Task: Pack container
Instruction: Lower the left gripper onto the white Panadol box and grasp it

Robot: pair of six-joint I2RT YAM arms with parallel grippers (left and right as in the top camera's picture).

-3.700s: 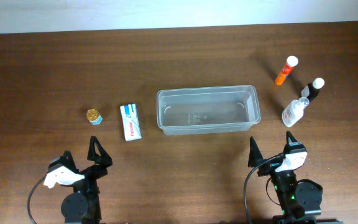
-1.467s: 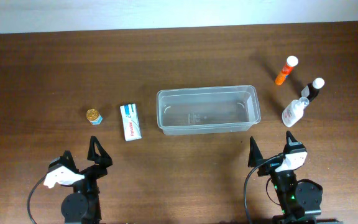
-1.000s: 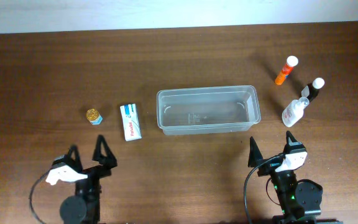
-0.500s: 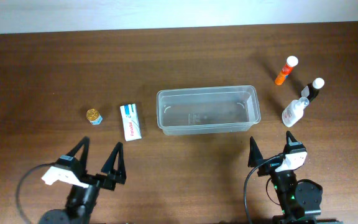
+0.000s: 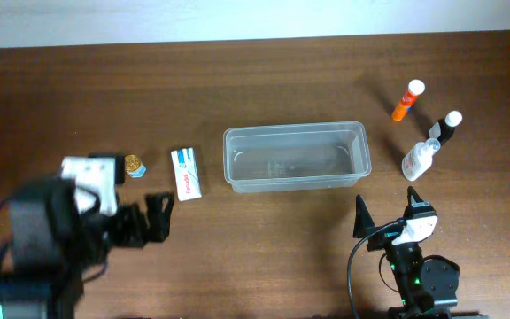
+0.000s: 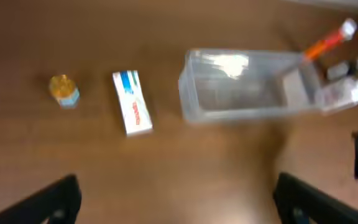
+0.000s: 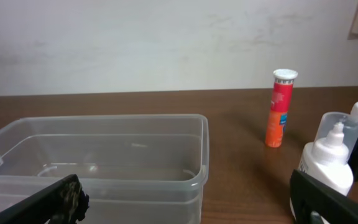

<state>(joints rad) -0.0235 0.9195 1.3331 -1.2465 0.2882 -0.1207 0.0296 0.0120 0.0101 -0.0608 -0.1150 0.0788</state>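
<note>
Two grippers show overhead toward the table's front edge, left gripper [image 5: 149, 217] (blurred) and right gripper [image 5: 385, 206], both spread wide and holding nothing, the empty container [image 5: 296, 157] at mid-table. Left wrist: white box [image 6: 132, 111] lies near the container's left end. Right wrist: dark bottle [image 7: 279, 109] and white bottle [image 7: 328, 165] stand close; a wide-jawed reach for one could topple the other.
</note>
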